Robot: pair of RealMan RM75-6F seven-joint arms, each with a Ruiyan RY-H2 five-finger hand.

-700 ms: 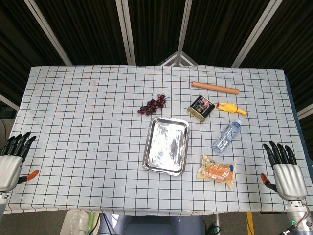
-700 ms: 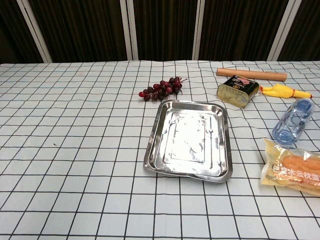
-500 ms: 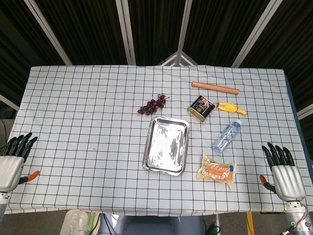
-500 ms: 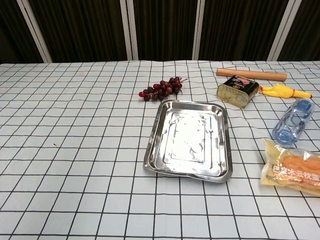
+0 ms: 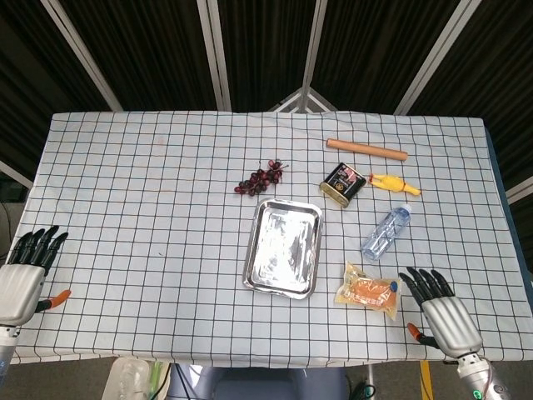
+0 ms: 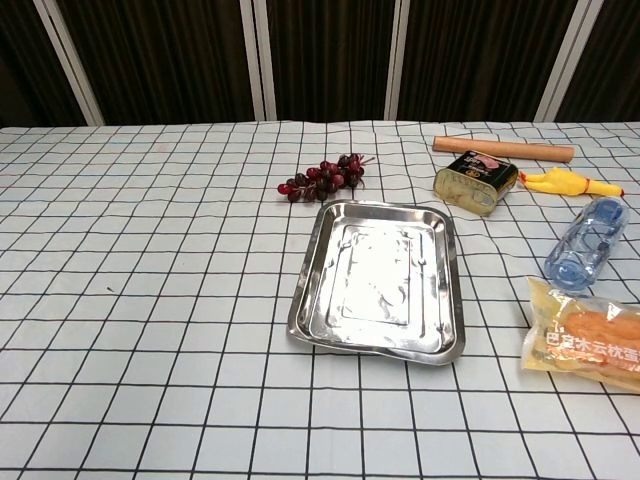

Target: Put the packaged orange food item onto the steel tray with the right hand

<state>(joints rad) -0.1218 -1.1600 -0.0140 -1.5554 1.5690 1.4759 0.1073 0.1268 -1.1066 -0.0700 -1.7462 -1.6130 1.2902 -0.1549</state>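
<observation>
Reach step: the right robot hand (image 5: 441,312), fingers spread and empty, sits just beside the orange food packet (image 5: 368,290); next, probably pinch its edge, then carry it to the steel tray (image 5: 255,275).

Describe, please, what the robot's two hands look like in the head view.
Both the left hand and the right hand have a pale silver-grey shell over the back, black fingers and a small orange-red part low on one side. Neither shows in the chest view.
</observation>
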